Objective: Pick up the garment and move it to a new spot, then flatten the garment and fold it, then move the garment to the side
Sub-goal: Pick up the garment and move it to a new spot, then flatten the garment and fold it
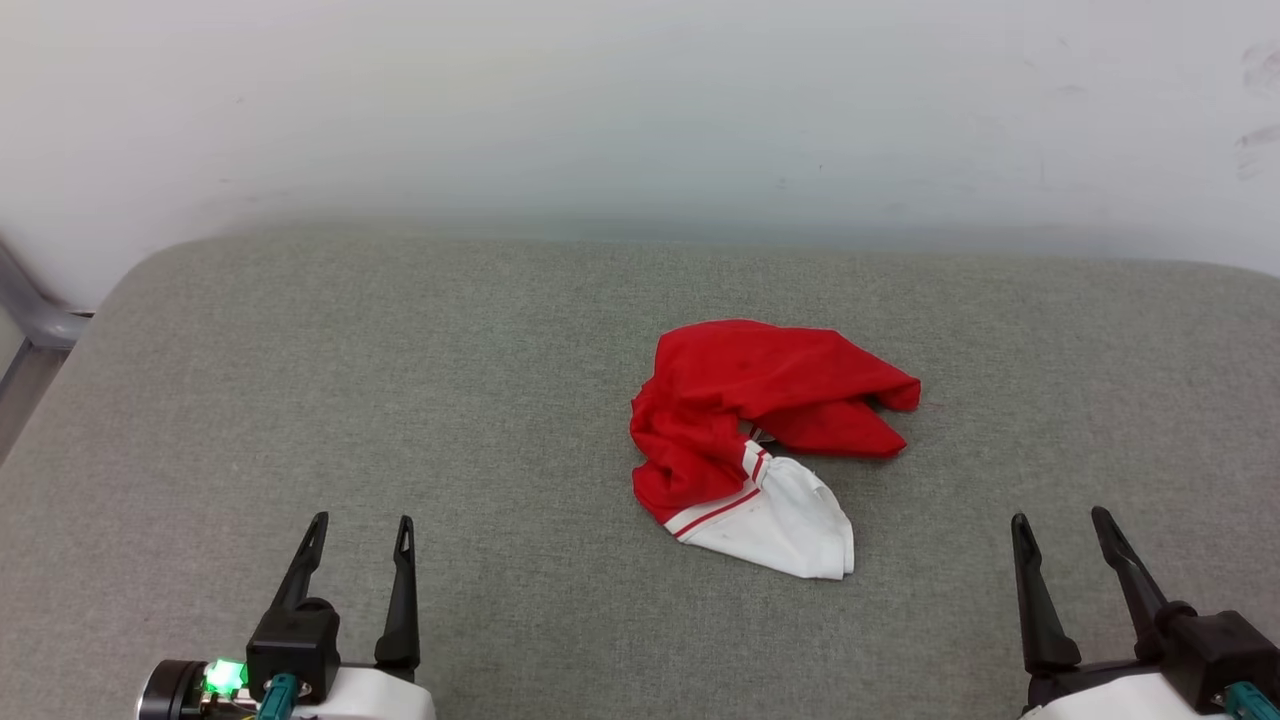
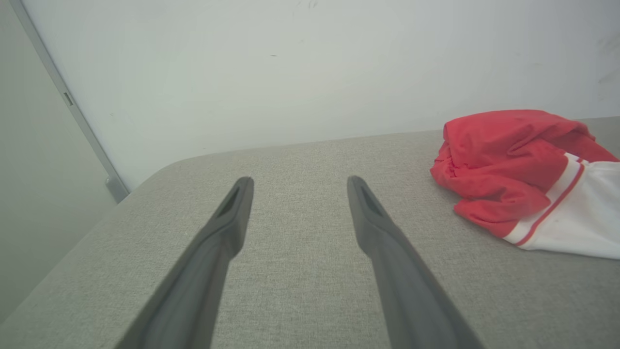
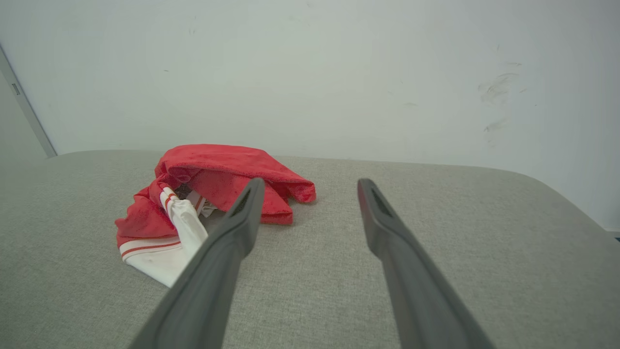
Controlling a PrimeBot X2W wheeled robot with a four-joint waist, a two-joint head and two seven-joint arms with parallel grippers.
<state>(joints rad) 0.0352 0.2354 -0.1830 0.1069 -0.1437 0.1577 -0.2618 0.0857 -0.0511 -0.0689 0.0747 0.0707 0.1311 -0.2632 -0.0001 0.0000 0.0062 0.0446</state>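
Observation:
The garment [image 1: 760,420] lies crumpled in a heap near the middle of the grey padded surface [image 1: 400,400], red cloth on top with a white striped-trim sleeve spilling toward me. My left gripper [image 1: 362,525] stands open at the lower left, well apart from the heap. At the lower right my right gripper [image 1: 1062,520] is open too, nothing between its fingers. In the left wrist view the garment [image 2: 513,165] sits off to the right of the left gripper [image 2: 300,182]. From the right wrist, the garment [image 3: 213,184] lies ahead and left of the right gripper [image 3: 311,183].
A pale wall [image 1: 640,110] rises right behind the padded surface. A grey metal frame [image 1: 30,320] shows past the surface's rounded far-left corner. Bare grey fabric surrounds the heap on every side.

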